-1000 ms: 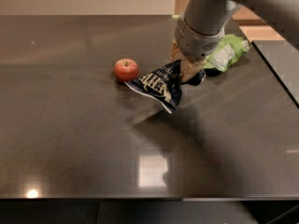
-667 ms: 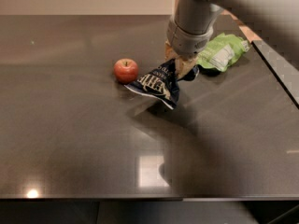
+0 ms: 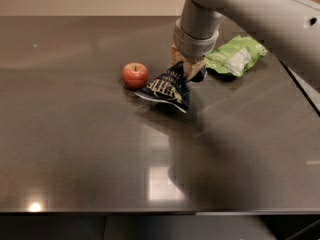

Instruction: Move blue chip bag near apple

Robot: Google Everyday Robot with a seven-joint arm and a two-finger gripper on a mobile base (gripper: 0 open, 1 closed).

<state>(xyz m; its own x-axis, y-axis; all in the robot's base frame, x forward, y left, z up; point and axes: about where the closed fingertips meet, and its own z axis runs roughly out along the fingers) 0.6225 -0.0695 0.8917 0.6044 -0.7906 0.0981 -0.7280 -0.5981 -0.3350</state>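
The blue chip bag [image 3: 168, 87] is dark navy with white lettering. It hangs tilted from my gripper [image 3: 187, 67], its lower edge at or just above the dark tabletop. My gripper is opening at the bag's upper right end. The small red apple [image 3: 135, 74] stands on the table just left of the bag, a small gap between them. My grey arm comes down from the upper right.
A light green chip bag [image 3: 235, 57] lies on the table to the right of my gripper. The dark table's [image 3: 75, 149] right edge runs diagonally at far right. The table's front edge is near the bottom of the view.
My gripper has moved left with the blue chip bag, bringing it closer to the apple and farther from the green bag. The apple has not moved.
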